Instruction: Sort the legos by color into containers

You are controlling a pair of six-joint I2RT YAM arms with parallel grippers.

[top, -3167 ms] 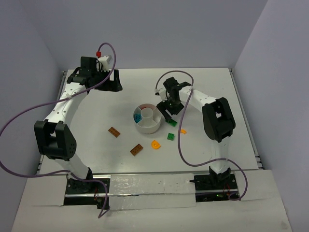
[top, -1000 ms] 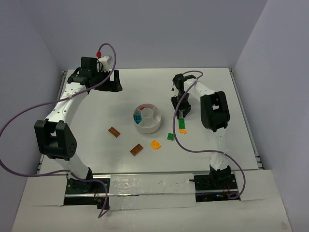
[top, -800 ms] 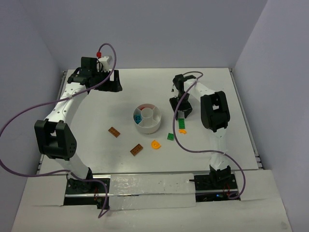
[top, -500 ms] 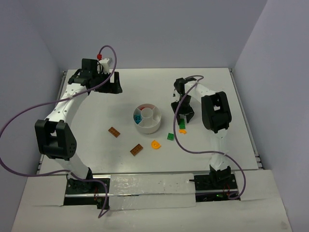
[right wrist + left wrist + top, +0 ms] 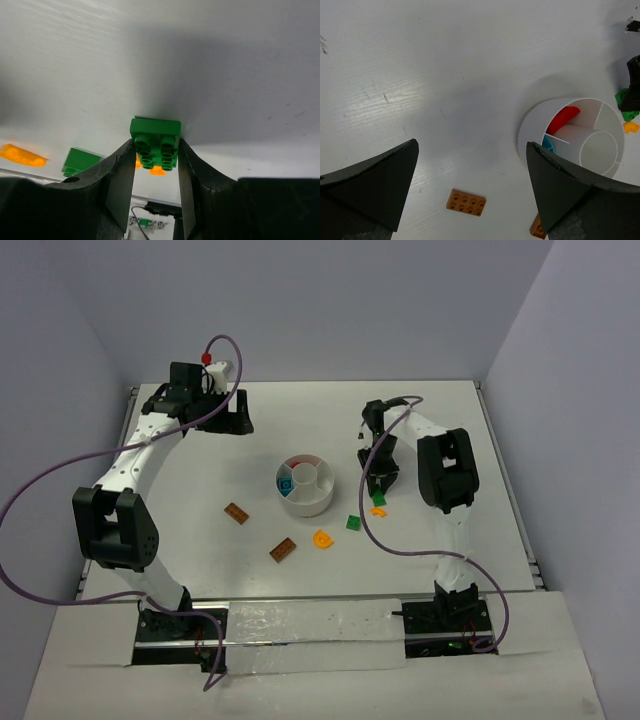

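The white dish [image 5: 307,502] stands mid-table, with a red piece [image 5: 565,117] and a teal piece [image 5: 547,145] in its wedges. My right gripper [image 5: 379,488] is down at the table just right of the dish, its fingers pressed against both sides of a green lego [image 5: 155,142]; a bit of this lego [image 5: 376,497] also shows from above. My left gripper [image 5: 225,420] is open and empty at the back left, and its jaws [image 5: 471,145] stand wide apart. Loose on the table are two brown bricks [image 5: 237,513] [image 5: 283,550], two yellow-orange pieces [image 5: 322,539] and a green square [image 5: 353,523].
A small yellow-orange piece [image 5: 379,510] lies right by my right gripper's fingers, and shows under the held brick [image 5: 157,171]. Another orange piece [image 5: 20,155] and the green square [image 5: 80,161] lie to its left. Walls enclose the table at the back and sides.
My right gripper moved a little right and down, and closed on the green lego, with its fingers now against the brick's sides. The left arm has barely moved.
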